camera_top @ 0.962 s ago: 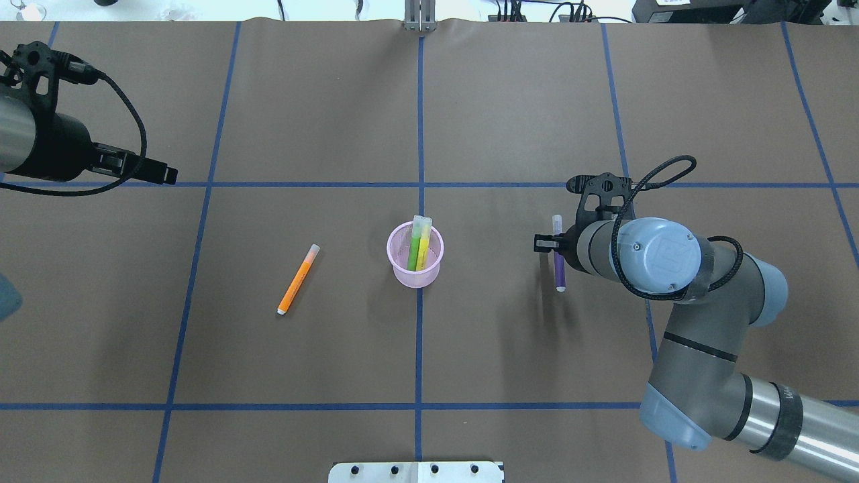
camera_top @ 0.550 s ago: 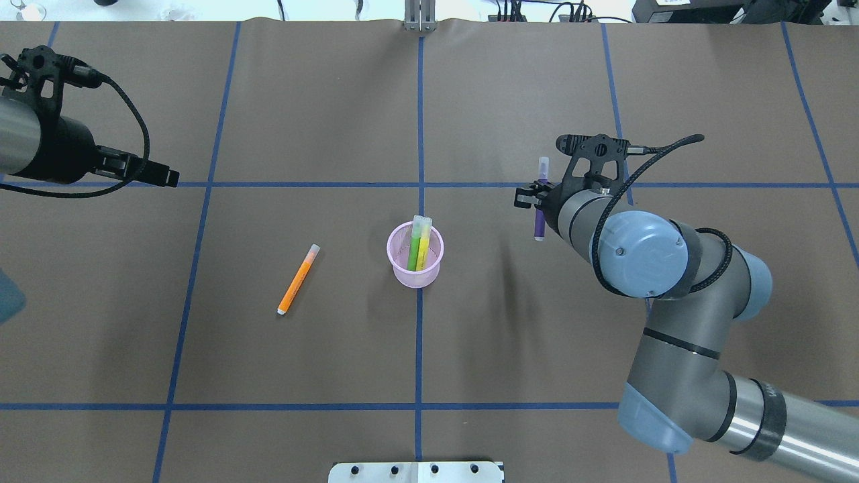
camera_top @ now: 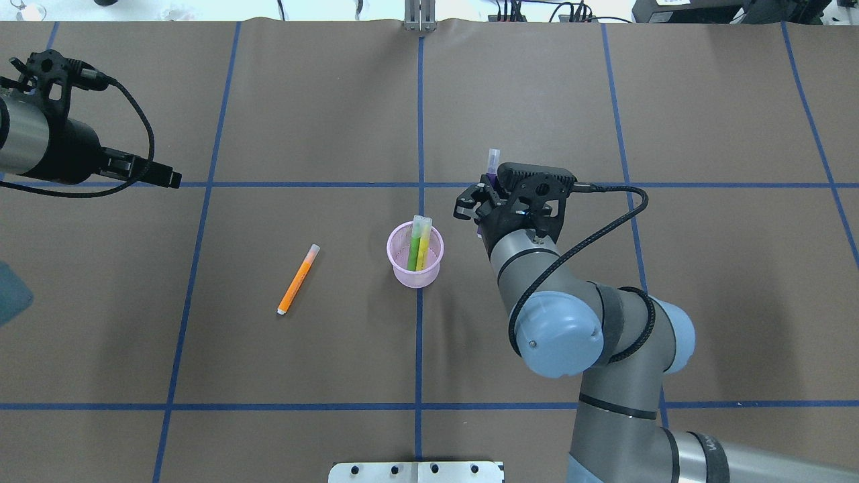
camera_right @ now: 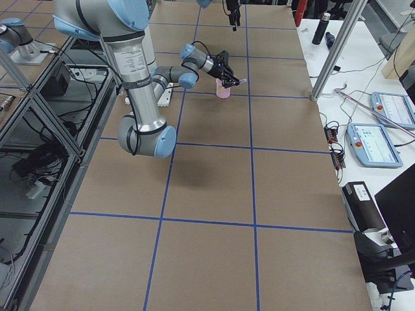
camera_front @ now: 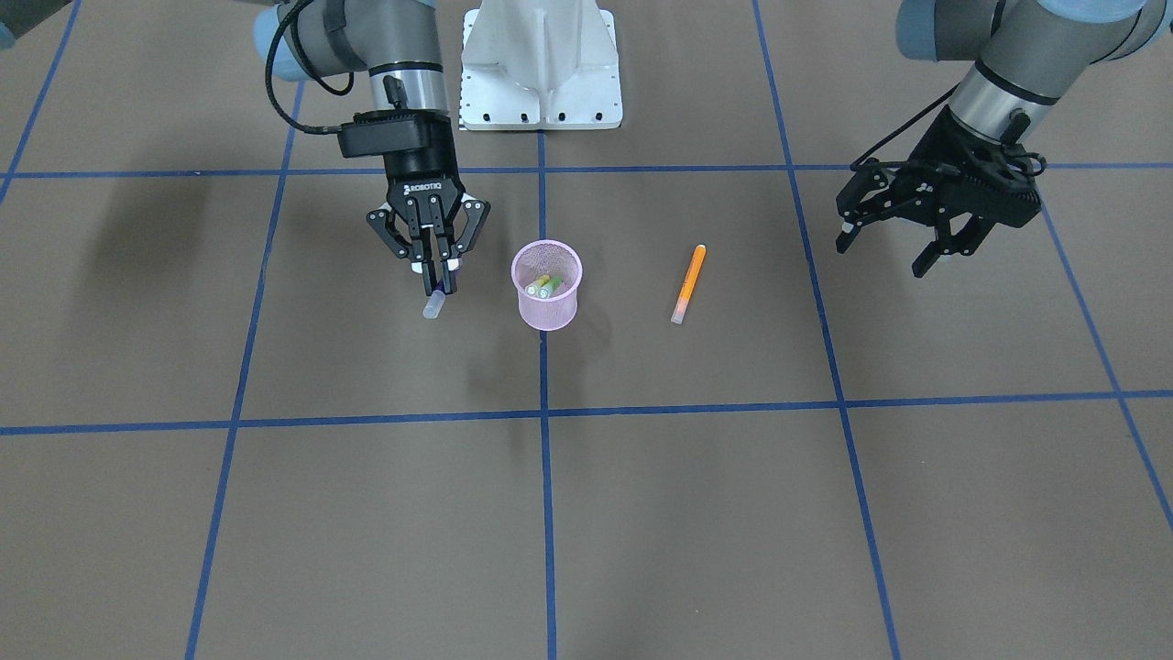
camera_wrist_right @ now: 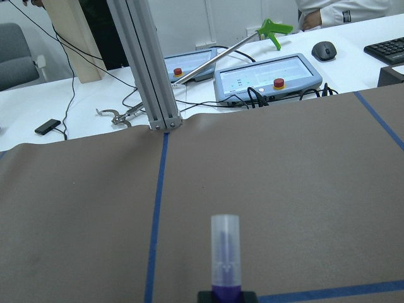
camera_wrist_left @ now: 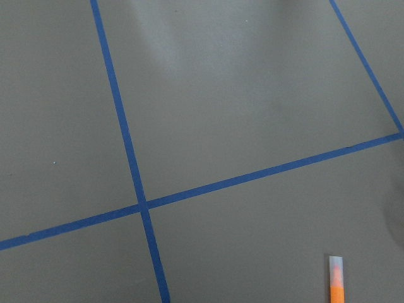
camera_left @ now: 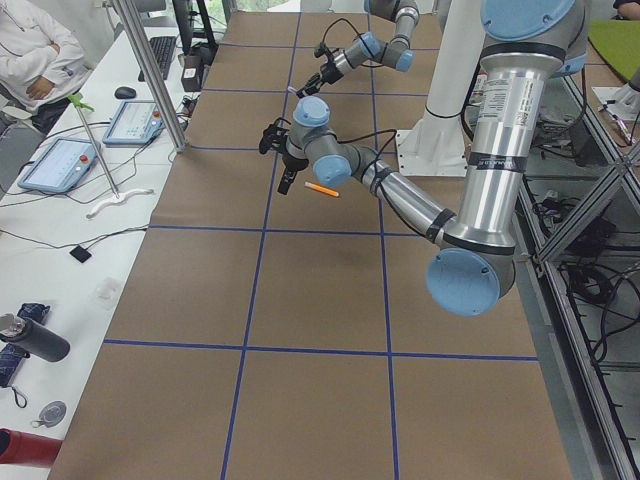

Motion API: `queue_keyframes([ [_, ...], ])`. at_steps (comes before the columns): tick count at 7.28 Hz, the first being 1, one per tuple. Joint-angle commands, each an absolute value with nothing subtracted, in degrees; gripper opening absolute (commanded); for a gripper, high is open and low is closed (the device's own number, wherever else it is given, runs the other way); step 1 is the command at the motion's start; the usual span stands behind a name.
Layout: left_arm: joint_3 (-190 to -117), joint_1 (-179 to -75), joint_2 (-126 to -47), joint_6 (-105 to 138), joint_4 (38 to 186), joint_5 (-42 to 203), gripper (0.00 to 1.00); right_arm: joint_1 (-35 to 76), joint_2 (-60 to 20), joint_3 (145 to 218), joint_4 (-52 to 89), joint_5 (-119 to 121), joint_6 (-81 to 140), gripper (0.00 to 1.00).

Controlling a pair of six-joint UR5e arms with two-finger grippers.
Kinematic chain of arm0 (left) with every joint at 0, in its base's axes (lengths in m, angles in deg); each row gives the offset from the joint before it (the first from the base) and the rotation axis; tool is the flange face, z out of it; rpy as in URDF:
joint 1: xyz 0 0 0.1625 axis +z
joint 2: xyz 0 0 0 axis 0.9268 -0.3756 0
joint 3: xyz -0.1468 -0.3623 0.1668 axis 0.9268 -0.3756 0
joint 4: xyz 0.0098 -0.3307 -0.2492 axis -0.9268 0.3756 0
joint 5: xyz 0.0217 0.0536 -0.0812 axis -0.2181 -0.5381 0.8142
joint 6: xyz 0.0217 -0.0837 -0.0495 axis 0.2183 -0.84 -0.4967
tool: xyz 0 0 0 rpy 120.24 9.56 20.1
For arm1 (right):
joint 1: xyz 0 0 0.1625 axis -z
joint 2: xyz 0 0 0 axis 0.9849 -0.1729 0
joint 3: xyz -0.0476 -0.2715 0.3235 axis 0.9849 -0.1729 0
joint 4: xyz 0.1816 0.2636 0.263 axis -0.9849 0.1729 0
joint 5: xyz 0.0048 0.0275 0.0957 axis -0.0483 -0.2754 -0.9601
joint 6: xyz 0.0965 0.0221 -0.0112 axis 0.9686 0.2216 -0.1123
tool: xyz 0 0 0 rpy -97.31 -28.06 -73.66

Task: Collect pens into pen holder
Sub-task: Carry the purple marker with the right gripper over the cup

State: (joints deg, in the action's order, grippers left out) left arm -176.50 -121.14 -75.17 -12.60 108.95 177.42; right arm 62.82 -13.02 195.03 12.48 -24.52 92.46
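Observation:
The pink mesh pen holder [camera_top: 416, 278] [camera_front: 547, 313] stands upright at the table's middle. A green pen [camera_top: 413, 251] [camera_front: 553, 283] and a yellow one [camera_top: 425, 243] stand in it. My right gripper [camera_top: 486, 198] [camera_front: 438, 275] is shut on the purple pen [camera_top: 493, 161] [camera_front: 433, 307] [camera_wrist_right: 225, 255] and holds it in the air just beside the holder, on my right of it. The orange pen [camera_top: 298, 279] [camera_front: 688, 282] [camera_wrist_left: 336, 284] lies on the table on the holder's other side. My left gripper [camera_front: 886, 249] [camera_top: 164, 176] is open and empty, far off to my left.
Brown table cover with blue tape grid lines [camera_top: 420, 134]. The robot's white base plate [camera_front: 541, 73] sits at the near edge. Control tablets [camera_wrist_right: 268, 76] and a metal post [camera_wrist_right: 148, 63] stand beyond the table's far edge.
My right gripper has lifted the purple pen off the table and carried it leftward to just beside the pen holder. The left arm has hardly moved.

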Motion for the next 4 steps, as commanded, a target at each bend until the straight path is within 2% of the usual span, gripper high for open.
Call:
queue_keyframes([
  [1, -175.77, -121.11, -75.59, -12.56, 108.98, 177.46, 0.99, 66.41, -9.59, 192.75, 12.58, -17.47, 93.74, 0.00],
  [4, -174.71, -121.11, -75.94, -12.38, 109.24, 177.46, 0.99, 67.74, -4.66, 185.63, 12.50, -13.94, 93.83, 0.00],
])
